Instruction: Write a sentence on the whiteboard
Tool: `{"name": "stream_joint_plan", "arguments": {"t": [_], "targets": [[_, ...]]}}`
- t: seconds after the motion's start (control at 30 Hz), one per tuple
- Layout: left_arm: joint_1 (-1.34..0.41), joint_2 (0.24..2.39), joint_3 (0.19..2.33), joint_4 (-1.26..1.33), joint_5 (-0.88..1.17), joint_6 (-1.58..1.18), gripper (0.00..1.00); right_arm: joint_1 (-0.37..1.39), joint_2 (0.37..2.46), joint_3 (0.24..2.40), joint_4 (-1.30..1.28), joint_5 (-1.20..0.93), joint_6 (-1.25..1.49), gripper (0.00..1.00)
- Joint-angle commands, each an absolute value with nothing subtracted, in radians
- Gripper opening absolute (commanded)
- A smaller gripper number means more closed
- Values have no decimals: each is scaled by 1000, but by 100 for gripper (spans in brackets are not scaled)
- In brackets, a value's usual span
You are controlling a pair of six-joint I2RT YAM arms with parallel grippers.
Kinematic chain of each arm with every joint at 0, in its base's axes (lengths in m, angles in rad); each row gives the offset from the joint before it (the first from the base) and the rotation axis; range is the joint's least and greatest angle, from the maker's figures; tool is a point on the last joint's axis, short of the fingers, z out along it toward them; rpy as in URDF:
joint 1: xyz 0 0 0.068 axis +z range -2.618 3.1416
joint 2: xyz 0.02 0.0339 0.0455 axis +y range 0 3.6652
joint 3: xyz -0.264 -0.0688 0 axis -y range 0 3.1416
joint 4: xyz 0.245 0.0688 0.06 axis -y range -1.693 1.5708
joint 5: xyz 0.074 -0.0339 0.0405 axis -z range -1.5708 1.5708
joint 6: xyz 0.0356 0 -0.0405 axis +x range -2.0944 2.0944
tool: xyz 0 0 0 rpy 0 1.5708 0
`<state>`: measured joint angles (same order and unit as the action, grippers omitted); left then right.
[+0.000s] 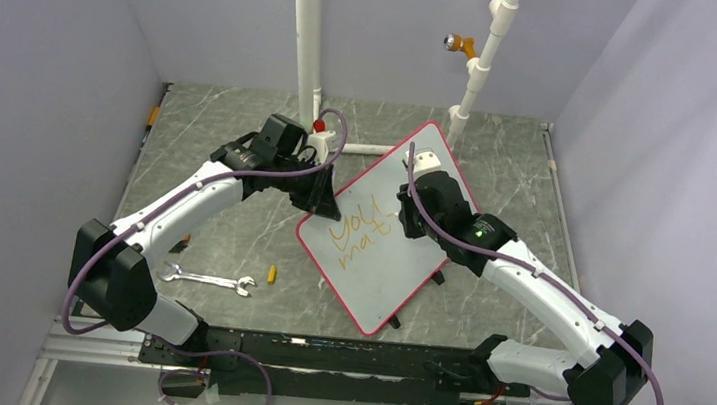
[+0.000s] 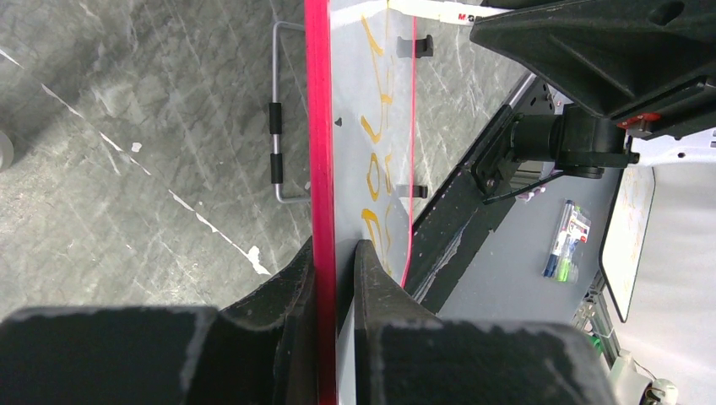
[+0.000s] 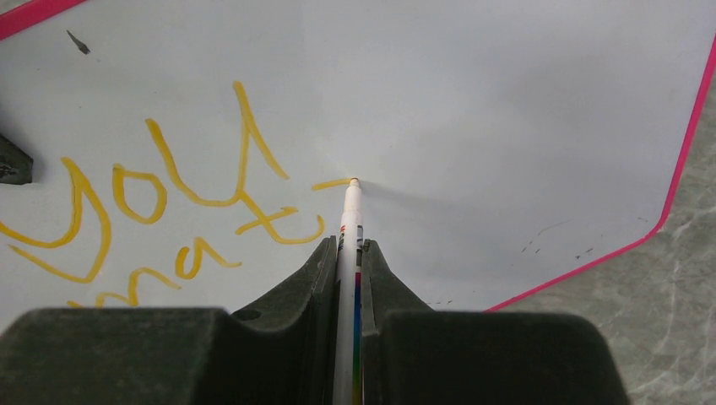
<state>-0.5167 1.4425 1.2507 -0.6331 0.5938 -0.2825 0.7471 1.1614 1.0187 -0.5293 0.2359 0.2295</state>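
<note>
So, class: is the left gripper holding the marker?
No, the left gripper clamps the red-rimmed whiteboard; the marker is in the right gripper.

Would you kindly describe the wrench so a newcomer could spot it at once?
Find the red-rimmed whiteboard on the dark marbled table. Left of its near corner lies the wrench: silver, forked at both ends, unlike the small yellow piece beside it.

Board (image 3: 507, 101) face smooth with a soft sheen, rim (image 2: 319, 126) glossy red plastic. Marker (image 3: 349, 211) barrel slick white plastic. Right gripper (image 3: 348, 251) matt black, grainy plastic. Table (image 1: 231, 224) dull grey marbled sheet, scuffed. Wrench (image 1: 208, 279) bright bare metal.
</note>
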Motion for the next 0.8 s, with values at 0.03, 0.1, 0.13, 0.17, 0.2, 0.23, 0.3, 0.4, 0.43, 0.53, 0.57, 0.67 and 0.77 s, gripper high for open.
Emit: {"name": "stream_joint_plan", "arguments": {"t": [0.03, 0.1, 0.13, 0.17, 0.2, 0.23, 0.3, 0.4, 0.43, 0.53, 0.57, 0.67, 0.77], "targets": [[-500, 1388, 1276, -591, 442, -180, 0, 743, 1165, 1052, -516, 235, 217, 0], [-499, 1388, 1275, -590, 442, -179, 0, 742, 1153, 1061, -522, 231, 221, 0], [-499, 1387, 1275, -589, 442, -179, 0, 742, 1147, 1068, -528, 230, 223, 0], [-500, 1386, 1276, -590, 443, -181, 0, 742, 1140, 1073, -534, 230, 226, 0], [-500, 1386, 1275, -589, 441, -180, 0, 743, 1133, 1078, -537, 228, 229, 0], [-500, 1384, 1274, -589, 441, -179, 0, 743, 1126, 1083, -540, 225, 231, 0], [-500, 1384, 1273, -589, 443, -180, 0, 743, 1117, 1092, -540, 217, 237, 0], [-499, 1384, 1276, -590, 442, -180, 0, 743, 1115, 1103, -532, 211, 241, 0], [-499, 1385, 1275, -590, 443, -180, 0, 742, 1120, 1106, -528, 210, 241, 0], [-500, 1383, 1275, -591, 442, -180, 0, 742, 1141, 1114, -515, 215, 240, 0], [-500, 1382, 1273, -591, 443, -180, 0, 743, 1148, 1115, -509, 214, 241, 0], [-500, 1379, 1272, -591, 442, -180, 0, 743, 1171, 1114, -493, 206, 241, 0], [-500, 1379, 1272, -591, 442, -178, 0, 743, 1185, 1104, -485, 201, 241, 0]]}}
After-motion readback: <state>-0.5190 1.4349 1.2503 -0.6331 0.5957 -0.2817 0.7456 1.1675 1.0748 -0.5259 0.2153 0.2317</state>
